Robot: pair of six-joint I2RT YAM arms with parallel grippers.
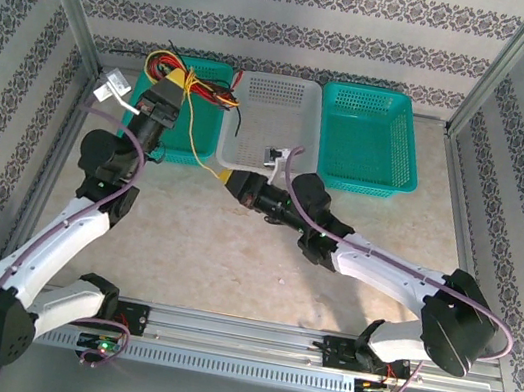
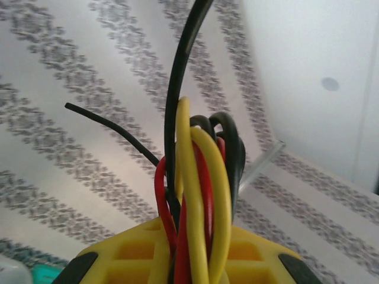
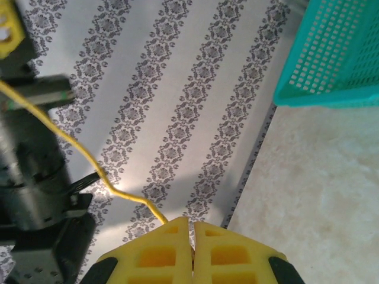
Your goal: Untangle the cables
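Observation:
The cables [image 1: 202, 90], thin red, yellow and black wires, hang in a tangled bunch over the left teal basket [image 1: 177, 149]. My left gripper [image 1: 172, 87] is shut on that bunch. In the left wrist view the cables [image 2: 198, 177] rise in loops from between the yellow fingers [image 2: 133, 251] of the left gripper [image 2: 195, 263], and a black end sticks out to the left. One yellow cable [image 1: 201, 145] runs slack from the bunch down to my right gripper [image 1: 227, 178], which is shut on its end well above the table. In the right wrist view that yellow cable [image 3: 89, 158] leaves the closed right gripper [image 3: 190, 239].
A white basket [image 1: 271, 116] stands in the middle at the back. A second teal basket [image 1: 366, 133] is to its right, its corner [image 3: 331, 53] near the right gripper. Patterned walls enclose the table.

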